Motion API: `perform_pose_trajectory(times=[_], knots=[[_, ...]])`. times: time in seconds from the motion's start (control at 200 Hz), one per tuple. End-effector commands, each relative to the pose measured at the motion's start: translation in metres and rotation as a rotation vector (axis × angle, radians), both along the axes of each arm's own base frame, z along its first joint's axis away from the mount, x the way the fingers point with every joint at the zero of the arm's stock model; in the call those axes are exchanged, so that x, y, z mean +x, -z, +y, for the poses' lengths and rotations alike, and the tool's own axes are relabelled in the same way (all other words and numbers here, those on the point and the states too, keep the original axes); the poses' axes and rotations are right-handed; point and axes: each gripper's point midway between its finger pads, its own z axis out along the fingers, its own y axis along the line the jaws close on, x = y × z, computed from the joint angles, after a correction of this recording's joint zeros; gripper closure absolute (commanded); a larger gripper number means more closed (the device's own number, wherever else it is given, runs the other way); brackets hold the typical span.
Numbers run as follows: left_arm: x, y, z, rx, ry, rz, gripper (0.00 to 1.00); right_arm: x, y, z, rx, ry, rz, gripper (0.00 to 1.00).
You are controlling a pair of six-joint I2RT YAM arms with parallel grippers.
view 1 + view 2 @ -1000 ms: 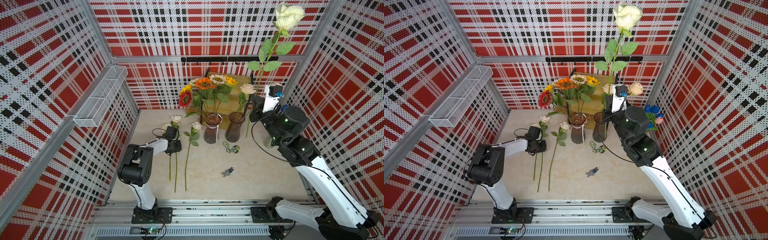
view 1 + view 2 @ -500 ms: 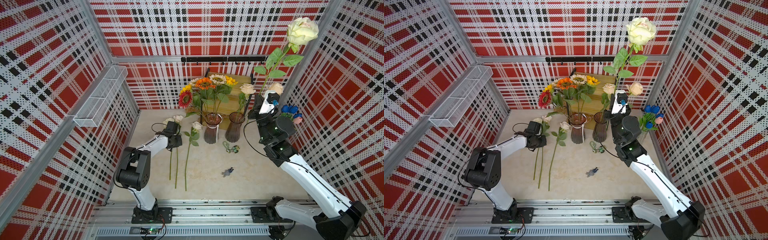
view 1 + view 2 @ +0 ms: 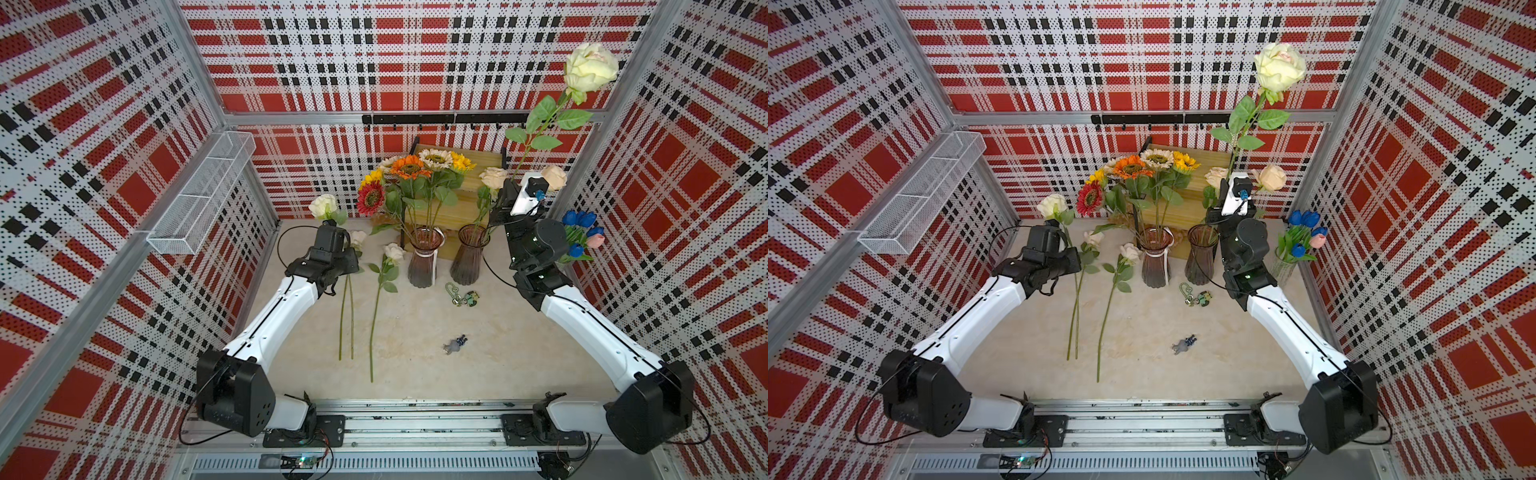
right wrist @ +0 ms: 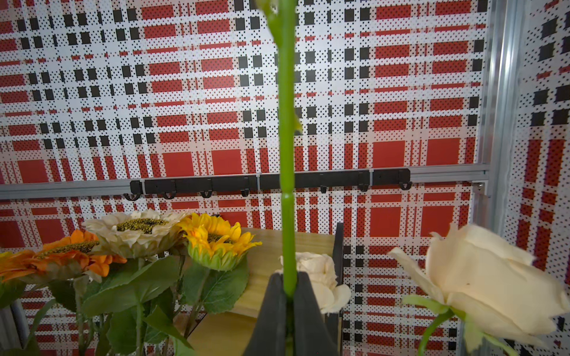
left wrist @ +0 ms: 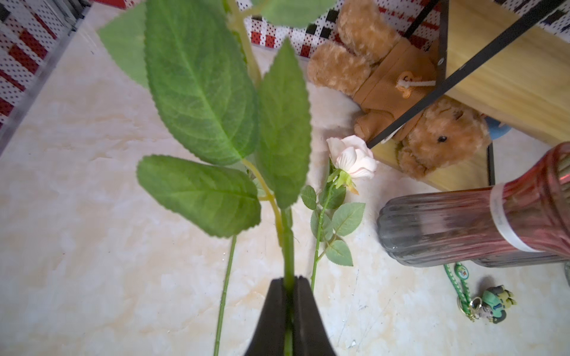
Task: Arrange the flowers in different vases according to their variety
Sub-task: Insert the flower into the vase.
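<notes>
My left gripper (image 5: 288, 282) is shut on the green stem of a cream rose (image 3: 323, 206), whose bloom is raised near the back left. The stem trails down toward the table. Two more roses (image 3: 392, 253) lie on the table beside it. My right gripper (image 4: 289, 279) is shut on the stem of a tall cream rose (image 3: 590, 66), held upright above the brownish-purple vase (image 3: 467, 255). I cannot tell whether its lower end is inside. Cream roses (image 4: 481, 283) stand in that vase. Sunflowers (image 3: 409, 168) fill the pinkish vase (image 3: 424, 259). Blue tulips (image 3: 579, 226) stand in the clear cylinder (image 3: 1283, 268).
A wooden shelf (image 3: 457, 199) stands behind the vases, with a teddy bear (image 5: 401, 101) under it. A keychain (image 3: 463, 296) and a small figure (image 3: 455, 344) lie on the table. A wire basket (image 3: 199, 195) hangs on the left wall, a hook rail (image 3: 436, 119) on the back.
My left gripper has shut on a rose stem and lifted its bloom. My right arm has dropped lower and still holds the tall rose above the brownish-purple vase.
</notes>
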Motion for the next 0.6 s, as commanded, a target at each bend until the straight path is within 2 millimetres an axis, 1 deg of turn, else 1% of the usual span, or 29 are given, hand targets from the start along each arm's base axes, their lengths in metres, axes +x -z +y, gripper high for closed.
perform_pose_trajectory(times=[0.0, 0.16, 0.165, 0.18, 0.271, 0.401, 0.581, 0.596], knots=[[-0.014, -0.007, 0.016, 0.009, -0.053, -0.009, 1.00, 0.008, -0.011, 0.005, 0.044, -0.037, -0.059, 1.00], [-0.028, -0.008, 0.023, 0.011, -0.067, -0.011, 1.00, 0.032, 0.015, 0.018, 0.015, -0.053, -0.018, 1.00], [-0.027, -0.008, 0.029, 0.011, -0.086, -0.011, 1.00, 0.033, 0.016, 0.018, 0.015, -0.052, -0.017, 1.00], [-0.028, -0.008, 0.036, 0.010, -0.103, -0.009, 1.00, 0.035, 0.018, 0.019, 0.017, -0.051, -0.012, 1.00], [-0.032, -0.008, 0.044, 0.006, -0.122, -0.009, 1.00, 0.044, 0.032, 0.021, 0.009, -0.043, 0.014, 1.00], [-0.035, -0.013, 0.051, 0.003, -0.138, -0.022, 1.00, 0.052, 0.050, 0.020, -0.006, -0.019, 0.049, 1.00], [-0.038, -0.012, 0.056, 0.002, -0.139, -0.018, 1.00, 0.061, 0.062, 0.017, 0.009, -0.011, 0.108, 1.00], [-0.037, -0.013, 0.055, -0.001, -0.137, -0.018, 1.00, 0.062, 0.065, 0.018, 0.009, -0.011, 0.123, 0.92]])
